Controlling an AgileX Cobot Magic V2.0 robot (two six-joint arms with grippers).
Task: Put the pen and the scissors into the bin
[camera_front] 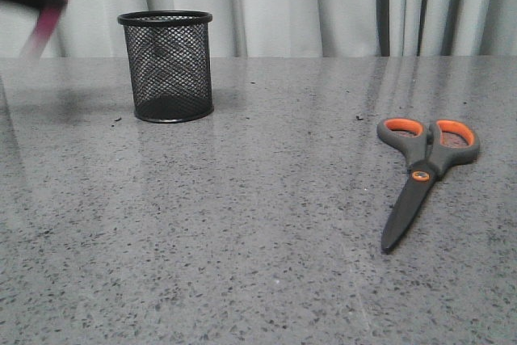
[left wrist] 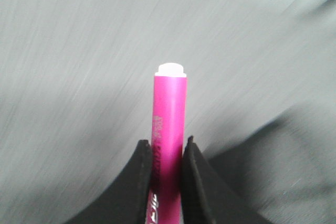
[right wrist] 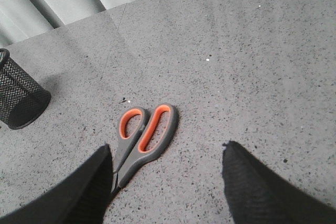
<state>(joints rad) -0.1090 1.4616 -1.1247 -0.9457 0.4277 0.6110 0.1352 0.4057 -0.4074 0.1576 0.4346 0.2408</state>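
The table (camera_front: 242,240) is a grey speckled stone-look surface that fills most of the front view, with pale pleated curtains (camera_front: 323,2) hanging behind its far edge.

The bin (camera_front: 166,66) stands upright on the table at about ten o'clock from the table's centre in the front view. Its mouth is open upward and nothing shows through the mesh. In the right wrist view only part of it appears at the frame edge (right wrist: 18,95).

The scissors (camera_front: 424,169) lie flat on the table at about three o'clock from centre, well apart from the bin. Their blades are closed and point toward the near edge, with the handle loops on the far side. The right wrist view shows the orange-lined loops (right wrist: 146,135) just beside one finger.

The right gripper (right wrist: 168,192) hangs above the scissors with its fingers spread wide and holds nothing. No finger touches the scissors.

The left gripper (left wrist: 167,177) is clamped on the pen (left wrist: 169,129), which stands between the two pads with its white cap clear of them. In the front view the pen (camera_front: 48,20) is a blurred pink streak in the air at about nine o'clock from the bin's rim, beside the bin and not over its mouth.
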